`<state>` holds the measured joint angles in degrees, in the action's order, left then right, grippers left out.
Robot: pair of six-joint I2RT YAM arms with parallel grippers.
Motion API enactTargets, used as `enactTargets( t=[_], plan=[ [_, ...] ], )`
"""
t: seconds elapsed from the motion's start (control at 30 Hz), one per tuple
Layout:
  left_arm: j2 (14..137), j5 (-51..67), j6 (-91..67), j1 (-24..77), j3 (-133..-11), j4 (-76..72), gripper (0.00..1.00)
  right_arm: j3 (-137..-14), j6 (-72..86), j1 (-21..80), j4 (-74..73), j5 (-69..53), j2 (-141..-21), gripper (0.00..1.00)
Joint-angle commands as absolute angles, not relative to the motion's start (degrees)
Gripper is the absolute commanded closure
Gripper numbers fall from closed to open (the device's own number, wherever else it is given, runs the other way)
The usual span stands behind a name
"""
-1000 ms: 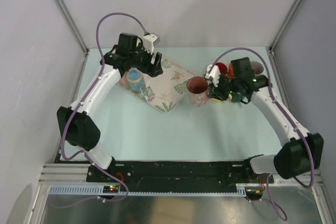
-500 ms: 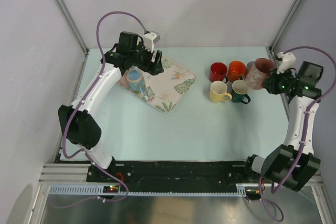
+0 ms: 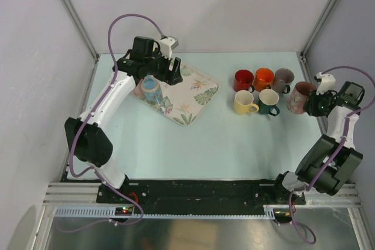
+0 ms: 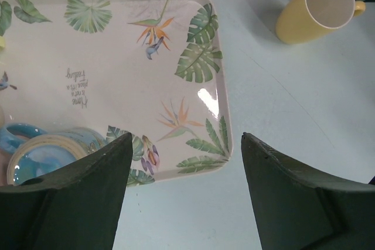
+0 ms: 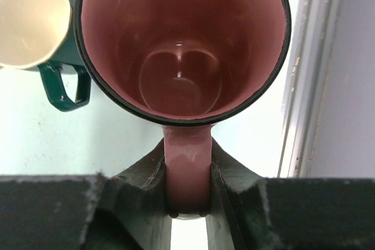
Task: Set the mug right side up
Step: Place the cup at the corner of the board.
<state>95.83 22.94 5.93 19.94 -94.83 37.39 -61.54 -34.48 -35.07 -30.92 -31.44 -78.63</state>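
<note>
Pink mug (image 5: 181, 45) is hanging at the right edge of the tabletop (image 3: 222, 144), handle pinched by the nearly closed right gripper (image 5: 188, 194). Handle-only grip is risking a swivel or slip onto the green mug (image 3: 269, 101). Left gripper (image 4: 181, 191) is hovering wide open, empty, over the tray (image 4: 117, 39).

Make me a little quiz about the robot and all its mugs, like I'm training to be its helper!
1. True or false: the right gripper is shut on the handle of the pink mug.
2. Pick one: which mug sits on the leafy tray? A) yellow mug B) blue mug C) red mug
3. Count: how many mugs are in the group of mugs standing on the table between the leafy tray and the pink mug?

Key: 1 true; 2 B; 3 five.
</note>
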Motion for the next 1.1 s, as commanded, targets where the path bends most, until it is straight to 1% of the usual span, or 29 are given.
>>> enactTargets(
  t=[0.0, 0.27, 0.53, 0.8, 0.87, 1.0, 1.07],
  plan=[
    [92.27, 23.3, 5.64, 19.89, -93.15, 36.39, 0.22, -61.53, -42.51, -34.04, -22.16, -34.82, -79.93, 1.0],
    [90.3, 21.68, 6.95, 19.86, -90.37, 36.32, 0.22, -59.63, -46.25, -30.38, -19.87, -32.9, -84.38, 1.0],
    [90.16, 20.69, 7.64, 19.86, -90.22, 36.32, 0.22, -58.4, -45.88, -26.92, -15.29, -29.94, -87.03, 1.0],
    [90.77, 20.42, 7.67, 19.97, -90.71, 36.37, 0.22, -57.64, -47.31, -27.48, -15.62, -29.72, -88.46, 1.0],
    [90.9, 20.44, 7.72, 19.96, -90.88, 36.38, 0.22, -57.17, -48.59, -27.88, -16.41, -29.84, -88.82, 0.97],
    [91.34, 20.53, 7.71, 20.0, -91.24, 36.32, 0.22, -56.1, -51.1, -28.36, -17.8, -30.04, -89.22, 0.79],
    [91.59, 20.58, 7.66, 20.07, -91.34, 36.37, 0.22, -55.88, -51.49, -28.58, -18.43, -30.38, -89.47, 0.74]
  ],
)
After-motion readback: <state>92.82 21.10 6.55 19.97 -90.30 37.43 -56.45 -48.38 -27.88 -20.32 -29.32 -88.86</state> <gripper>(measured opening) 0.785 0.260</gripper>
